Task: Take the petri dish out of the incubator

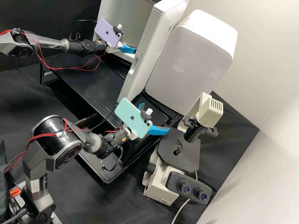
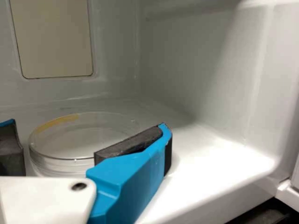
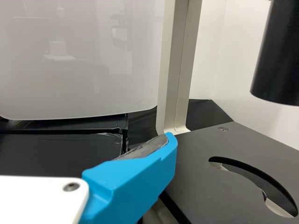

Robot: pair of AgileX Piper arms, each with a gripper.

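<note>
Petri dish [image 2: 79, 140] straddled by left fingers [image 2: 135, 161], which are spread either side of rim and not clamped; contact cannot be confirmed. Dish lies flat on white incubator [image 2: 219, 158] floor near opening, so low, level grasp is judged intended. Chamber walls around, ample side room on the right. Flat front edge to be cleared on withdrawal. Right arm [image 1: 102, 143] parked low beside microscope [image 1: 174, 174] on black desk [image 1: 93, 84], well apart from opening.

A plain white wall [image 1: 268, 62] rises on the right. Black cloth [image 1: 87, 202] covers the bench, and a black ribbed platform [image 1: 93, 84] stands on it. Behind hangs a dark backdrop [image 1: 46, 12].
</note>
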